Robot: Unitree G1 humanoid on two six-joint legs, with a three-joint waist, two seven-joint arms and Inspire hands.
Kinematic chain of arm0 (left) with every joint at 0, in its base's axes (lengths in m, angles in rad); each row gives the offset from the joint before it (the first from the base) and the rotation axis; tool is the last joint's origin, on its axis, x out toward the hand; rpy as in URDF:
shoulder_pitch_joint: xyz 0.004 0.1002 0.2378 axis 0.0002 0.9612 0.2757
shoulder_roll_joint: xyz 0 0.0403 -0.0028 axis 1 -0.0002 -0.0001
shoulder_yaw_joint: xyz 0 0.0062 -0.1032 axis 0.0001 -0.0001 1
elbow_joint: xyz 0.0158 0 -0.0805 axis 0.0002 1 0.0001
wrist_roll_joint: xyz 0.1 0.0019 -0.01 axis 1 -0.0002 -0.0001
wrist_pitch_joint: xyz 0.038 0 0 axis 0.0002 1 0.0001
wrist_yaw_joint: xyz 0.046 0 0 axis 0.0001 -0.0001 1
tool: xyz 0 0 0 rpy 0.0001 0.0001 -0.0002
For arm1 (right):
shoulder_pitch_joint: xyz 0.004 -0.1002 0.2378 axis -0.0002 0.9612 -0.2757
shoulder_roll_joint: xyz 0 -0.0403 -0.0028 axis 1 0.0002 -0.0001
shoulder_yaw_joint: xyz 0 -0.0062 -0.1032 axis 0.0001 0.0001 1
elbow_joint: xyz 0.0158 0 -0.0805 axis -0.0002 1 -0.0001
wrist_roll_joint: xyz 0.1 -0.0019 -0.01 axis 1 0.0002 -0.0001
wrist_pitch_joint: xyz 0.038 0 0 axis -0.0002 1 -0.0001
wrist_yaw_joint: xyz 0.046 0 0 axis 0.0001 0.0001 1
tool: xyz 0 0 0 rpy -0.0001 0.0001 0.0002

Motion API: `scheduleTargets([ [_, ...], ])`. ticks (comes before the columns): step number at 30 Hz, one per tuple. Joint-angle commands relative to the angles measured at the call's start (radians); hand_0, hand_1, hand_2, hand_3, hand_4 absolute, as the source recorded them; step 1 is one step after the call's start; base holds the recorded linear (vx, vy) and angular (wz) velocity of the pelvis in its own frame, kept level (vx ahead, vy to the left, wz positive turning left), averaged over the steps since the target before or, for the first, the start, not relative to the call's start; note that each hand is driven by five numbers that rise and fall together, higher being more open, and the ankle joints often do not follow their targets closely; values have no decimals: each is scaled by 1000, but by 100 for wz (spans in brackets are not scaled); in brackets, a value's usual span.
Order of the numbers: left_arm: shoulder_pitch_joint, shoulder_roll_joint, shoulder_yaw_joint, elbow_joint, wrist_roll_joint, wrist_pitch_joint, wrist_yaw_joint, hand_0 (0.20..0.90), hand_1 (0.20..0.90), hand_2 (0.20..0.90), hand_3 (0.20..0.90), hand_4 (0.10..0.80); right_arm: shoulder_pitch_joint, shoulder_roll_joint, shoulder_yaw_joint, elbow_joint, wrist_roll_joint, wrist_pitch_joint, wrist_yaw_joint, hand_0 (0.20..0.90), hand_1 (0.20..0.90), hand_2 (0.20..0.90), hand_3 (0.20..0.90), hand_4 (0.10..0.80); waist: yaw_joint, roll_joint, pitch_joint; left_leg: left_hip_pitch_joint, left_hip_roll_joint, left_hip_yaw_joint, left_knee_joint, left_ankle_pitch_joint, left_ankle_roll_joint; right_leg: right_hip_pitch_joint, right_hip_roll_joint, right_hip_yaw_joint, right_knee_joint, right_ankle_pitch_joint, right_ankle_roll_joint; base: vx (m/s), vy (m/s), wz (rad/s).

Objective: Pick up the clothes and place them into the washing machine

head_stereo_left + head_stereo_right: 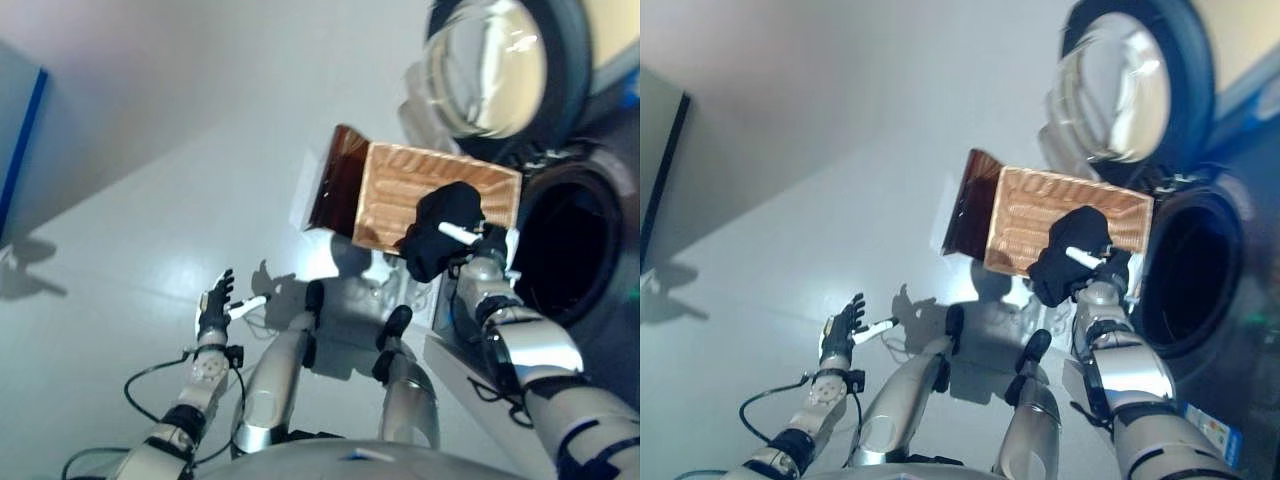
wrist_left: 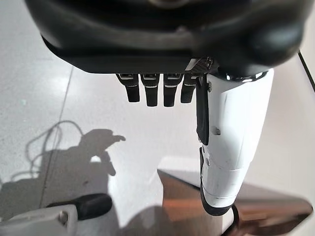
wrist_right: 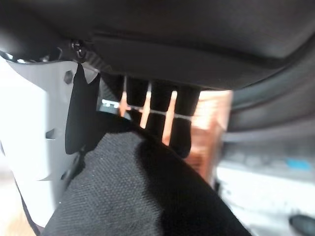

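The right hand's fingers (image 3: pixel 162 110) curl over the top of a black garment (image 3: pixel 138 191), with the white-covered thumb pressed against its side, so the cloth is pinched between thumb and fingers. In the head views the right hand (image 1: pixel 478 243) holds this dark bundle (image 1: pixel 445 228) raised in front of an orange-brown basket (image 1: pixel 420 195), whose open top faces the camera. The bundle hangs partly over the basket's wall and sits just beside the dark round opening of the washing machine (image 1: pixel 570 245), not inside it. The machine's glass door (image 1: pixel 490 65) stands swung open above the drum.

The left hand (image 1: pixel 215 305) is low on the robot's left, well apart from basket and machine, over the pale floor (image 1: pixel 120 300). Its fingers (image 2: pixel 152 91) are straight and loosely spread, holding nothing, thumb extended. A blue-edged panel (image 1: pixel 25 150) stands at the far left.
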State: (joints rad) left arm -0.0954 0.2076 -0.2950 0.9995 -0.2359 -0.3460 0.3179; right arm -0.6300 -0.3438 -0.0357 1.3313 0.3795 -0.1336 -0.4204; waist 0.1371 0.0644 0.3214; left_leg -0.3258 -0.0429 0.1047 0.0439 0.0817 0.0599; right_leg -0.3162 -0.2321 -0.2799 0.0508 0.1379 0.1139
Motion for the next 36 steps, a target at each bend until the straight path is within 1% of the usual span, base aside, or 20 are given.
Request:
scheduleTargets([
  [1, 30, -13, -27, 38, -20, -40, -20, 900, 900, 900, 900, 800, 21, -60, -20, -32, 166, -124, 17, 200, 200, 200, 200, 300, -16, 17, -101, -35, 18, -19, -20, 17, -112, 52, -19, 41, -49, -9, 42, 9, 37, -27],
  [4, 50, -29, -26, 57, -40, -42, -37, 900, 900, 900, 900, 800, 67, -9, -72, -72, 291, -165, 48, 200, 200, 200, 200, 300, -34, 38, -122, -4, 19, 1, -23, 5, -112, 68, -20, 68, -73, -7, 48, 19, 42, -35],
  [7, 57, -46, -46, 64, -56, -50, -53, 900, 900, 900, 900, 800, 96, 52, -134, -136, 488, -232, 111, 200, 200, 200, 200, 300, -46, 65, -133, 9, 20, 12, -21, -3, -106, 66, -21, 90, -63, -15, 44, -5, 41, -28],
  [11, 79, -63, -84, 37, -79, -61, -82, 900, 900, 900, 900, 800, 101, 111, -225, -185, 712, -302, 187, 200, 200, 200, 200, 300, -49, 110, -140, 13, 11, 14, -21, -10, -100, 58, -26, 96, -48, -29, 42, -14, 31, -11],
  [13, 85, -65, -99, 18, -89, -68, -93, 900, 900, 900, 900, 800, 82, 111, -248, -198, 767, -327, 202, 200, 200, 200, 200, 300, -49, 134, -135, -2, 9, 13, -11, -7, -97, 38, -29, 96, -29, -33, 38, -50, 37, 2],
  [15, 90, -64, -110, 3, -96, -69, -102, 900, 900, 900, 900, 800, 52, 102, -256, -193, 786, -336, 199, 200, 200, 200, 200, 300, -47, 150, -125, -11, 9, 12, 5, -13, -94, 22, -28, 99, 1, -47, 32, -52, 33, 1],
  [17, 80, -62, -123, -12, -107, -75, -106, 900, 900, 900, 900, 800, 6, 100, -265, -213, 815, -361, 200, 200, 200, 200, 200, 300, -48, 165, -85, -37, 17, 11, 58, -31, -89, -25, -24, 113, 78, -80, 21, -144, 6, -6],
  [18, 72, -56, -128, -21, -114, -75, -107, 900, 900, 900, 900, 800, -27, 97, -267, -222, 833, -376, 197, 200, 200, 200, 200, 300, -49, 171, -52, -66, 24, 12, 121, -53, -84, -61, -28, 122, 153, -111, 14, -259, -54, -9],
  [19, 65, -46, -134, -28, -118, -75, -107, 900, 900, 900, 900, 800, -63, 91, -269, -221, 841, -392, 185, 200, 200, 200, 200, 300, -48, 170, -14, -122, 32, 9, 200, -72, -79, -111, -23, 128, 235, -146, 0, -183, -48, -4],
  [20, 63, -45, -132, -28, -118, -75, -108, 900, 900, 900, 900, 800, -67, 90, -270, -220, 840, -393, 185, 200, 200, 200, 200, 300, -47, 169, -15, -131, 33, 10, 212, -78, -79, -121, -23, 131, 247, -152, -1, -148, -81, 2],
  [22, 61, -38, -127, -36, -135, -75, -112, 900, 900, 900, 900, 800, -94, 86, -274, -226, 846, -410, 174, 200, 200, 200, 200, 300, -48, 162, 6, -199, 38, 3, 311, -107, -77, -168, -19, 136, 334, -185, -16, -33, -71, 6],
  [23, 71, -30, -123, -44, -132, -77, -117, 900, 900, 900, 900, 800, -128, 70, -272, -220, 851, -424, 168, 200, 200, 200, 200, 300, -39, 157, 2, -245, 40, -19, 400, -165, -75, -218, -14, 144, 422, -239, -18, -48, -42, 13],
  [24, 71, -30, -123, -46, -132, -77, -117, 900, 900, 900, 900, 800, -130, 69, -272, -218, 851, -425, 168, 200, 200, 200, 200, 300, -39, 158, 7, -261, 45, -7, 408, -149, -69, -233, -15, 137, 428, -224, -26, -22, -18, 14],
  [25, 71, -30, -123, -46, -132, -77, -117, 900, 900, 900, 900, 800, -130, 69, -272, -218, 851, -425, 168, 200, 200, 200, 200, 300, -39, 158, 7, -261, 45, -7, 408, -149, -69, -233, -15, 137, 428, -224, -26, 0, 0, 0],
  [26, 86, -23, -122, -48, -128, -73, -124, 900, 900, 900, 900, 800, -166, 48, -276, -211, 857, -440, 159, 200, 200, 200, 200, 300, -30, 157, 1, -302, 47, -27, 486, -206, -67, -273, -12, 147, 505, -281, -25, 79, -19, -6],
  [27, 99, -13, -125, -54, -124, -75, -127, 900, 900, 900, 900, 800, -196, 27, -268, -213, 858, -445, 154, 200, 200, 200, 200, 300, -25, 158, 5, -325, 42, -37, 520, -221, -58, -297, -5, 153, 543, -293, -31, 79, -17, -16],
  [31, 110, 0, -125, -76, -128, -74, -130, 900, 900, 900, 900, 800, -256, -26, -256, -194, 863, -451, 144, 200, 200, 200, 200, 300, -9, 168, 6, -387, 33, -55, 591, -249, -44, -364, -2, 171, 620, -323, -45, -10, 5, -27],
  [32, 115, 10, -126, -74, -124, -75, -127, 900, 900, 900, 900, 800, -282, -52, -247, -187, 864, -454, 137, 200, 200, 200, 200, 300, -1, 172, 1, -395, 30, -59, 594, -255, -41, -378, -3, 173, 632, -332, -44, 37, 15, 14],
  [35, 116, 9, -125, -73, -127, -75, -123, 900, 900, 900, 900, 800, -314, -80, -247, -188, 870, -459, 131, 200, 200, 200, 200, 300, 7, 179, -8, -405, 25, -57, 585, -255, -40, -400, -4, 182, 636, -336, -44, 38, 23, 2],
  [36, 121, 9, -120, -82, -135, -78, -123, 900, 900, 900, 900, 800, -335, -115, -255, -188, 864, -468, 115, 200, 200, 200, 200, 300, 10, 190, -16, -406, 22, -55, 575, -252, -41, -407, -4, 192, 635, -340, -45, 47, 39, -13],
])
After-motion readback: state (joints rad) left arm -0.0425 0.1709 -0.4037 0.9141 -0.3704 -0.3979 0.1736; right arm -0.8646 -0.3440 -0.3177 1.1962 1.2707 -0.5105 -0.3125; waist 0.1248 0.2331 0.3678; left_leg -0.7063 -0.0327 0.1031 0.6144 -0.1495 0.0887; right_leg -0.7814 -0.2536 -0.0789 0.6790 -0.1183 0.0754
